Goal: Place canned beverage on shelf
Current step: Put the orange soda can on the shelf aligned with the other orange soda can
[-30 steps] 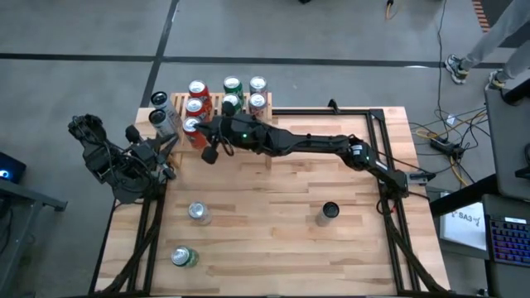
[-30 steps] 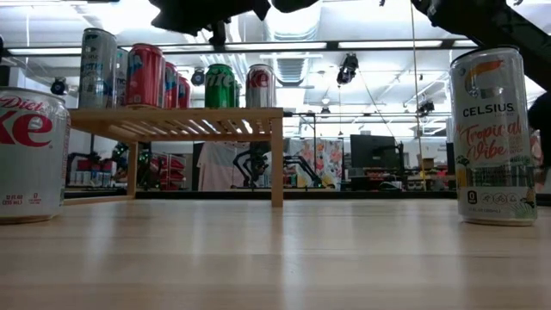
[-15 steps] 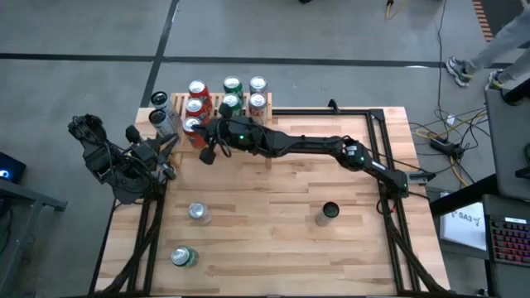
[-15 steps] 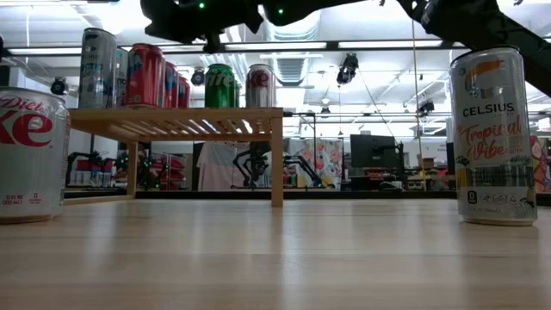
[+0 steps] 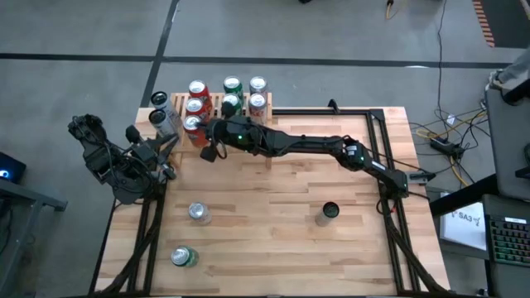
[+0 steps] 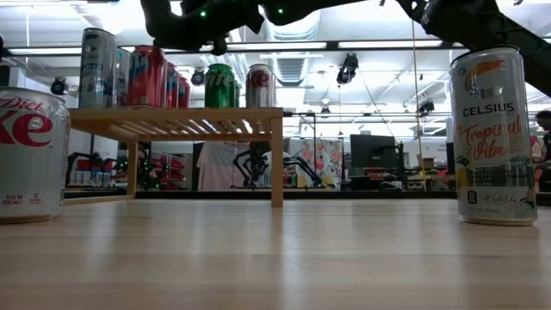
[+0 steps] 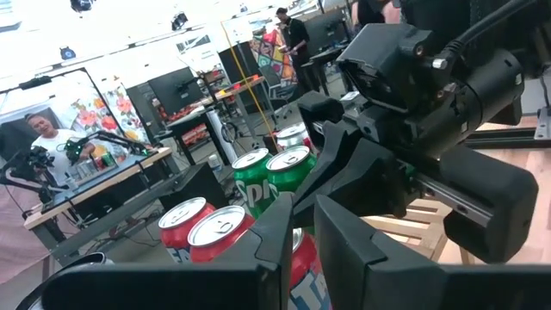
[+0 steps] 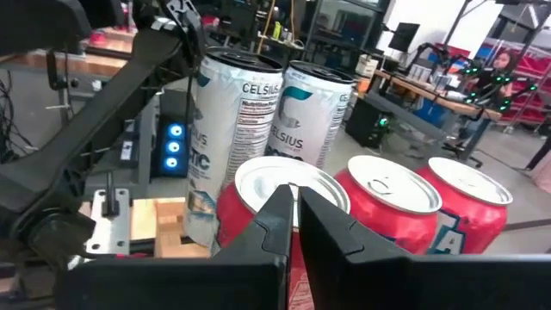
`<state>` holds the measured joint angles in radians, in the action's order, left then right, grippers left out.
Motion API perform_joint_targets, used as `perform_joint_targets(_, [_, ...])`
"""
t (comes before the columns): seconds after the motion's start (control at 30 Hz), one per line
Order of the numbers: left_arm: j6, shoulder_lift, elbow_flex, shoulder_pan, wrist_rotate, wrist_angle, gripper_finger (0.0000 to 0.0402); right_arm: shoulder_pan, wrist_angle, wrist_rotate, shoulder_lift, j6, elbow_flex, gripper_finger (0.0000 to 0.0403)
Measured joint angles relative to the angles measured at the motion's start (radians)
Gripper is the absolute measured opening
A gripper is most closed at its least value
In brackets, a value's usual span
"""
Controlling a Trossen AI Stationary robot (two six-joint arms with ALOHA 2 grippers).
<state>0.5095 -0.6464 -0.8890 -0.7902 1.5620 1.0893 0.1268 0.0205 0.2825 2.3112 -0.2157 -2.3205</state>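
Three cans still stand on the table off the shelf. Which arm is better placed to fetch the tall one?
Right, probably. The tall can stands on the right arm's side, while the left gripper waits at the table's far-left edge. The right gripper, shut and empty, must first retreat from the shelf.

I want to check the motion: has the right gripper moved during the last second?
Yes, slightly. In the low view the right gripper has dipped a little over the shelf and its red cans, staying shut above them.

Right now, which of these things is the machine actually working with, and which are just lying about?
Part of the job:
- shelf with its cans
- red can under the shut right gripper
- loose cans on the table: Diet Coke can, Celsius can, green can

Just around:
- left gripper, waiting at the table's edge
- floor cables
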Motion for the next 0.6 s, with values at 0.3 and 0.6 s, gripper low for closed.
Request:
perform_joint_targets(0.3, [0.0, -0.002, 0.0, 0.0, 0.0, 0.0, 0.0036, -0.001, -0.012, 0.008, 0.0, -0.01, -0.025, 0.0012])
perform_joint_targets(0.6, [0.0, -0.002, 0.0, 0.0, -0.001, 0.0, 0.0036, -0.002, -0.003, -0.047, 0.0, 0.045, -0.026, 0.0012])
